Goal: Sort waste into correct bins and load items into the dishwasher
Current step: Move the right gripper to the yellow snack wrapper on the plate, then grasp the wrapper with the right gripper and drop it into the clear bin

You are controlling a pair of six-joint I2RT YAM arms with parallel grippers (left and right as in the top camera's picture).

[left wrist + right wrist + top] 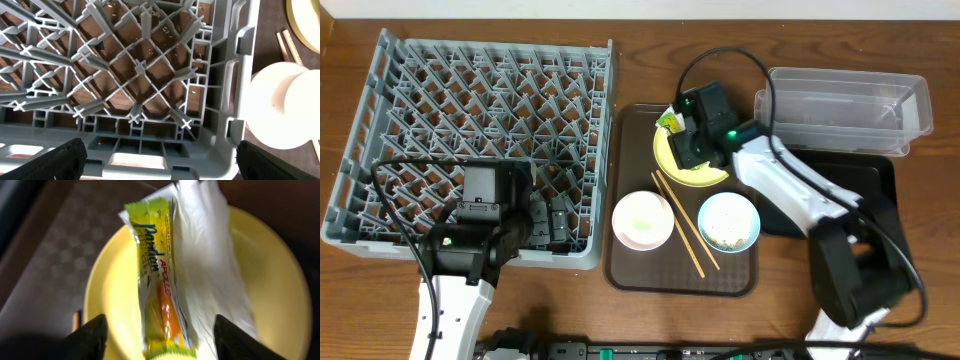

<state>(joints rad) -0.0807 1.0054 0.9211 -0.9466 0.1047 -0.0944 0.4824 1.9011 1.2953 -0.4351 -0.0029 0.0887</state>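
Observation:
The grey dish rack [470, 130] stands at the left. My left gripper [550, 222] is open and empty over its front right corner; the left wrist view shows the rack's grid [145, 65] between the fingers [160, 162]. On the brown serving tray [630, 265] are a yellow plate [705, 178], a whitish bowl [642, 220], a light blue bowl [728, 221] holding crumbs, and two chopsticks [680, 225]. My right gripper [160, 340] is open just above the plate [115, 295], straddling the green-and-orange wrapper [160, 280] and the white napkin [210, 270]. I cannot make out the small white cup.
A clear plastic tub [845, 105] stands at the back right, and a black tray [860, 190] lies in front of it, partly under the right arm. The whitish bowl [280, 110] sits close beside the rack's right wall. Cables run over the table.

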